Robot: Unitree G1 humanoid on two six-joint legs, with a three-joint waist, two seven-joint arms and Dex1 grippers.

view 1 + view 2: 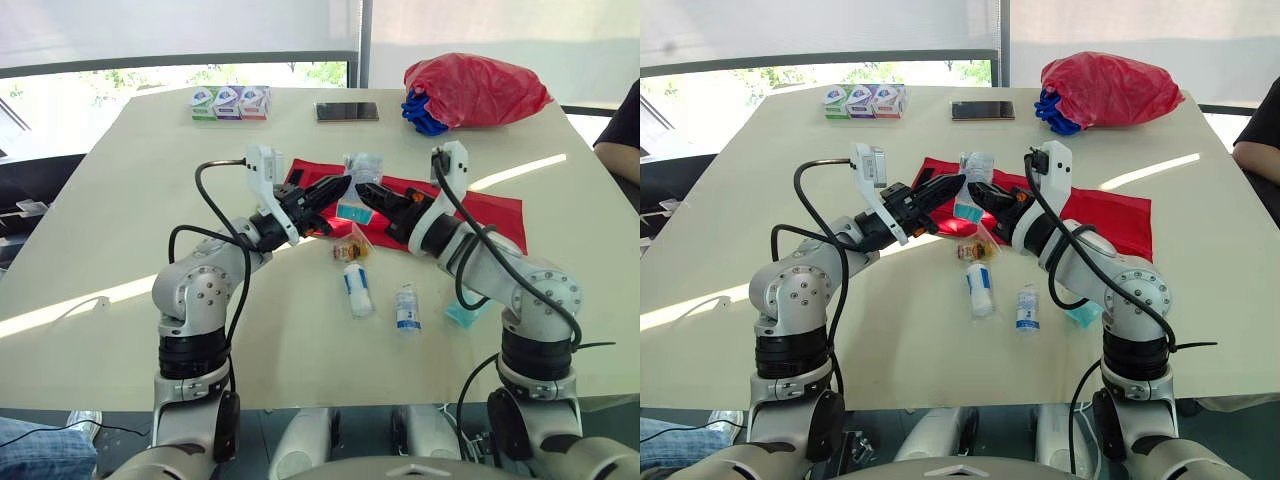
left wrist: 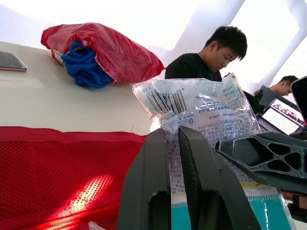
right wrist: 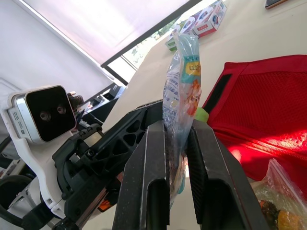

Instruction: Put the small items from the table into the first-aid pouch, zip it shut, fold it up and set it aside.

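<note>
The red first-aid pouch [image 1: 492, 216] lies open and flat in the middle of the table. Over its left part my two grippers meet tip to tip. My right gripper [image 3: 176, 132] is shut on a clear plastic packet [image 3: 182, 81] that stands upright between its fingers. My left gripper [image 1: 340, 187] is shut, its tips against the packet's barcode face [image 2: 192, 103]. The packet's teal lower end is under the tips. In front of the pouch lie a small orange packet [image 1: 350, 248], a white roll [image 1: 357, 290], a small bottle [image 1: 406, 307] and a teal packet [image 1: 462, 314].
At the table's far side are a red plastic bag with a blue bundle [image 1: 475, 88], a phone [image 1: 347, 111] and three small boxes [image 1: 230, 103]. A person [image 2: 211, 62] sits beyond the right edge. Bare table lies left of the pouch [image 1: 130, 200], save for a green item at the pouch's left end.
</note>
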